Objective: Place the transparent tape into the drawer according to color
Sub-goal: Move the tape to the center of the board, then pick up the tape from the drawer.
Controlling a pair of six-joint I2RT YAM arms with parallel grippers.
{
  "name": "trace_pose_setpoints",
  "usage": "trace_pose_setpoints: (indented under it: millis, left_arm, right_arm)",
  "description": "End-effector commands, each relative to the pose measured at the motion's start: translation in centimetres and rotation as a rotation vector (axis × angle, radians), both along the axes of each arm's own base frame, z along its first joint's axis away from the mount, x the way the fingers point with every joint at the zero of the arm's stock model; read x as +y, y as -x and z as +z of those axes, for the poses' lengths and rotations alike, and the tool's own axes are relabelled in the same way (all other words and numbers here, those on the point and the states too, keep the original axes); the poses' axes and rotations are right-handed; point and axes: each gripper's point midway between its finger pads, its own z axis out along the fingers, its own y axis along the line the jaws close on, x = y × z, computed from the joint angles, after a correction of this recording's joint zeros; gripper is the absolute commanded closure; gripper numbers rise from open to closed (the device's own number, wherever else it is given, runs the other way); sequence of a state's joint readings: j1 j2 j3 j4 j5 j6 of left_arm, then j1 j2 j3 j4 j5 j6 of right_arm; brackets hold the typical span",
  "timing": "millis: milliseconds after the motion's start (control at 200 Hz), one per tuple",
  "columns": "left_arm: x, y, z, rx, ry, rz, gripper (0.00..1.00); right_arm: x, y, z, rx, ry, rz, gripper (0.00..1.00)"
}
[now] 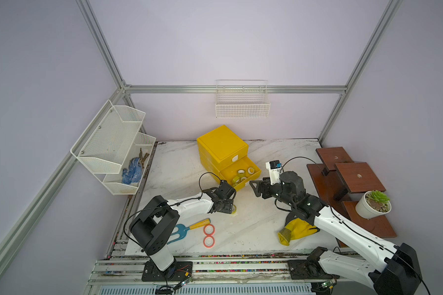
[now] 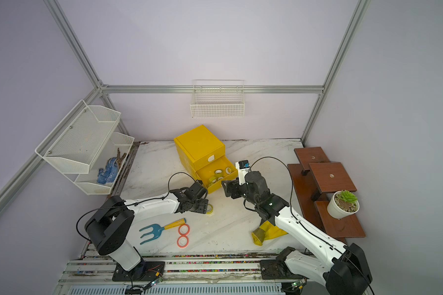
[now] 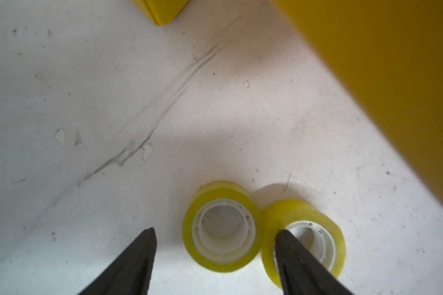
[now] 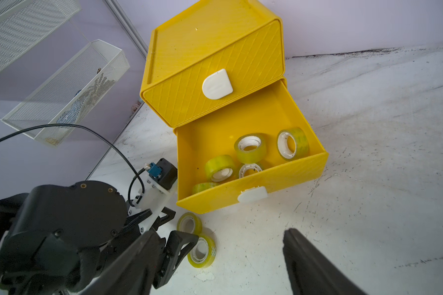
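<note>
Just in front of the open drawer [image 4: 292, 173], two yellow-green tape rolls [image 3: 221, 194] sit on the bench [image 3: 87, 102] with their cores facing up, touching each other. Over them the left claw [image 3: 216, 231] is lowered and released, fingers apart: one roll sits between them, and one fingertip [image 3: 289, 245] overlaps the white core of the neighbouring roll [image 3: 299, 212]. Five more rolls [image 4: 250, 153] lie inside the drawer, the lower one of a yellow cabinet [image 1: 221, 143]. Two pink tape rings [image 1: 209, 229] lie flat nearer the bench's front edge. Beside the drawer hovers the right claw [image 4: 221, 232], released, its fingers wide apart.
</note>
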State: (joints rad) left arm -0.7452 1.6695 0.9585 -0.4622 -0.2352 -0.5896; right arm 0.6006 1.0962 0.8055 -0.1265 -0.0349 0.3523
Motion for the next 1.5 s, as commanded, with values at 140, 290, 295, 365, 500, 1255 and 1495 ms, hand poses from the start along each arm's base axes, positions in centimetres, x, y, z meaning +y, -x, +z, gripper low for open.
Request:
trace_pose_setpoints:
  millis: [140,290,295,365,500,1255,1495]
  left_arm:
    - [4.3,1.6,-0.2,0.027,-0.048,0.107,0.23]
    - [2.7,1.6,2.1,-0.004,0.060,0.065,0.13]
    - [2.6,1.6,2.2,-0.007,0.063,0.065,0.12]
    - [2.4,1.3,3.6,-0.050,0.106,0.066,0.11]
    - [2.5,0.4,4.7,-0.117,0.134,0.094,0.10]
    - [4.2,-0.7,-0.9,0.005,-0.027,0.172,0.40]
    - [4.9,-0.5,-0.9,0.011,-0.038,0.182,0.56]
  right_arm:
    - [-0.4,0.1,0.3,-0.026,0.014,-0.006,0.18]
    - [0.0,0.0,0.2,-0.021,0.009,0.002,0.18]
    - [0.0,-0.1,0.2,-0.022,0.009,0.002,0.18]
    - [0.0,0.0,0.4,-0.023,0.004,0.005,0.18]
    - [0.0,0.0,0.3,-0.020,0.002,0.006,0.18]
    - [-0.5,0.1,0.6,-0.025,0.015,-0.011,0.18]
    - [-0.1,0.0,0.2,-0.018,0.000,-0.004,0.18]
